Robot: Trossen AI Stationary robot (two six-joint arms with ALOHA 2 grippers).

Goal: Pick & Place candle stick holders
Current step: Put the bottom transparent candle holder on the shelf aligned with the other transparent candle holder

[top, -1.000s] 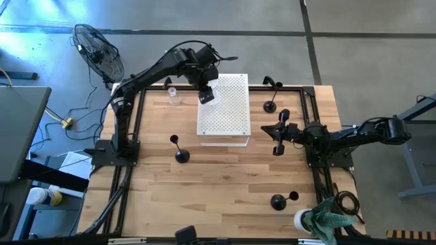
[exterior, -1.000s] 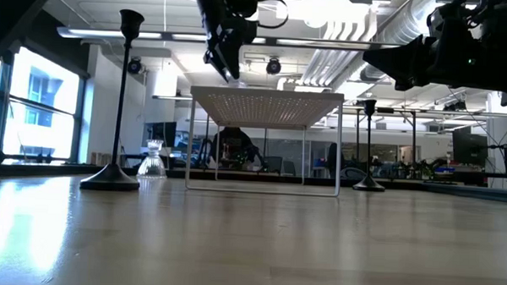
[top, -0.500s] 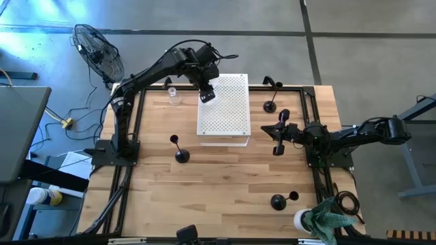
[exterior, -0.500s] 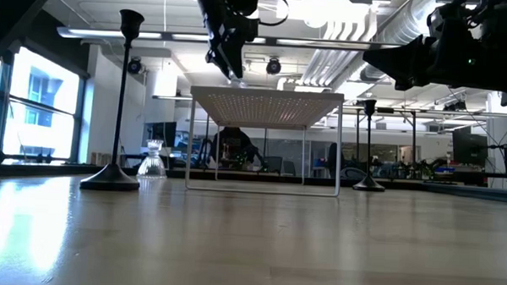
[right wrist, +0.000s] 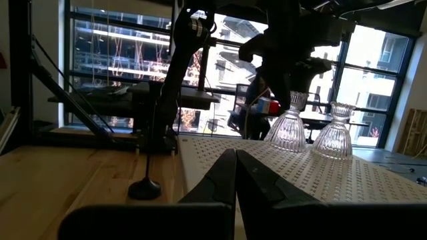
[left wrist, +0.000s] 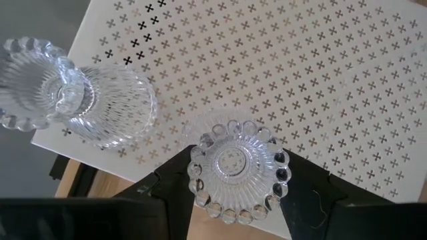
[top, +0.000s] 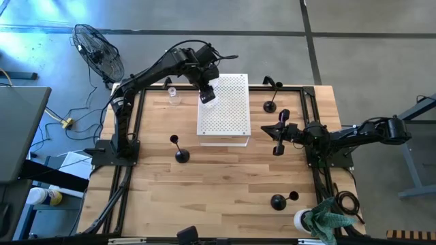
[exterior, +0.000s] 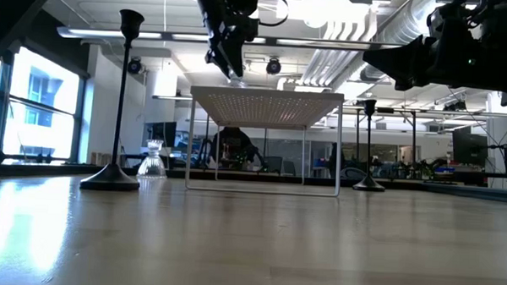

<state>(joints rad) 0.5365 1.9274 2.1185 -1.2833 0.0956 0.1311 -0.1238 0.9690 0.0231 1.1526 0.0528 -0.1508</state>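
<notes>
My left gripper (top: 206, 94) hangs over the far left corner of the white perforated board (top: 225, 112), shut on a clear glass candle stick holder (left wrist: 237, 167), which also shows in the right wrist view (right wrist: 290, 127). A second glass holder (left wrist: 73, 100) stands on its base on the board beside it. A third glass holder (top: 174, 92) stands on the table left of the board. Black holders stand on their round bases at the centre left (top: 178, 151), far right (top: 270, 105) and near right (top: 278, 201). My right gripper (top: 278, 131) waits shut at the right, holding nothing. My left gripper pinches the glass holder between its two fingers (left wrist: 170, 183), one on each side of it just under the beaded rim (left wrist: 200, 181). The fingers come steeply from above. The holder stays upright, its base at the board's top; whether it rests there I cannot tell.
The board stands on thin legs above the table, with open surface toward its right and near parts. A fan (top: 99, 51) stands beyond the far left corner. A white cup and a green cloth (top: 323, 221) lie at the near right corner.
</notes>
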